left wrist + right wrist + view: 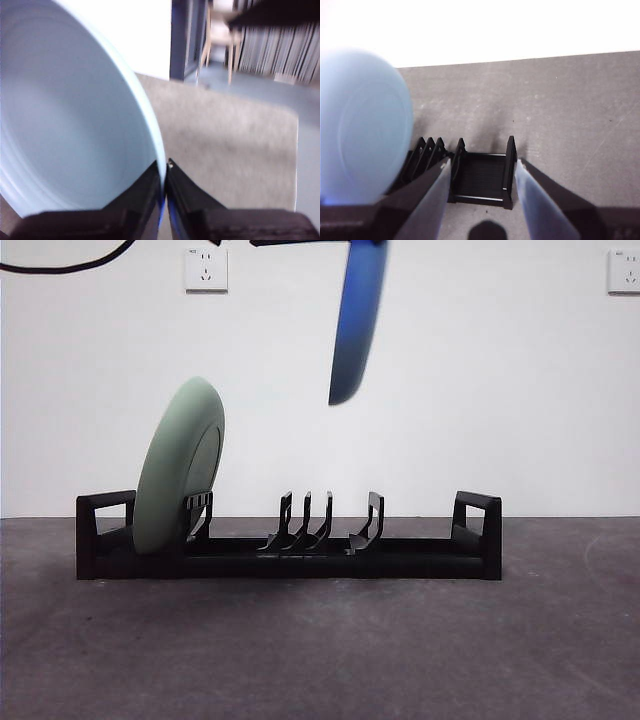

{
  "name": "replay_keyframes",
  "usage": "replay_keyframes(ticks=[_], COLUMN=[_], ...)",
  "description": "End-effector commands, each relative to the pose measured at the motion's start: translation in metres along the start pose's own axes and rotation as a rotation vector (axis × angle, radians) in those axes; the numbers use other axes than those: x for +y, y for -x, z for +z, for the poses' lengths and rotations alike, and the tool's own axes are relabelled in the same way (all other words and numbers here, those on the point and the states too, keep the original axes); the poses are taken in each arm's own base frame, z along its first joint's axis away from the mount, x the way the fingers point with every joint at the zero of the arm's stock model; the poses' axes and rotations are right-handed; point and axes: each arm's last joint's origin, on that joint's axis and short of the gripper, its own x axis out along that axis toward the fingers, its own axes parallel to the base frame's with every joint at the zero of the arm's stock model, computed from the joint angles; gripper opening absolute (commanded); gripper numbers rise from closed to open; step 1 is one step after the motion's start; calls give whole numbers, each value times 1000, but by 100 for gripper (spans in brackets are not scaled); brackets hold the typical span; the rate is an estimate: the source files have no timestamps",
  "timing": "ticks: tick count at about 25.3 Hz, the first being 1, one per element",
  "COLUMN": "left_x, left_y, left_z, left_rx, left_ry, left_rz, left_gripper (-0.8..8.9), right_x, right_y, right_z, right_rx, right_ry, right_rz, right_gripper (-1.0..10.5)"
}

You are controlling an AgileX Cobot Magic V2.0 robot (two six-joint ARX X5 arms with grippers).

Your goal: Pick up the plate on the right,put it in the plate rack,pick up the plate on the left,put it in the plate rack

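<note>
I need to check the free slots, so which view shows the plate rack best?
The front view: the whole plate rack shows side-on, prongs countable. The right wrist view shows one end only. The left wrist view shows none of it.

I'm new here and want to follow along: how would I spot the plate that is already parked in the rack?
Find the long black plate rack lying across the dark table by the white wall. At one end of it, a pale green plate stands on edge, tilted. The other plate, a blue one, hangs in the air above the rack, gripped by the left hand.
</note>
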Motion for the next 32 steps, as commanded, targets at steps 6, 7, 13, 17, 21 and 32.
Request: replay_keyframes(ticks=[6,7,13,17,21,32], left_x=[50,55,74,79,83,89], left_y=[-31,-36,-61,-71,-80,-93], left_z=[18,20,15,2,-12,-45], left_rx=[2,10,47,84,126,273], left_ry=[182,187,209,226,244,302], left_rz=[-31,-24,2,14,28,44], left_gripper=[-9,-9,-9,-9,-9,-9], right_x=[0,0,0,0,-1,-1], right_y=[-7,-9,-10,-11,-12,-13], right_z=[0,0,-1,-1,-1,-1], right_rx=[12,16,19,20,16,18], right_ry=[6,6,14,15,34,34], right_rz=[-8,-9,-11,-23,-63,-63], right_gripper=[220,220,220,220,220,220])
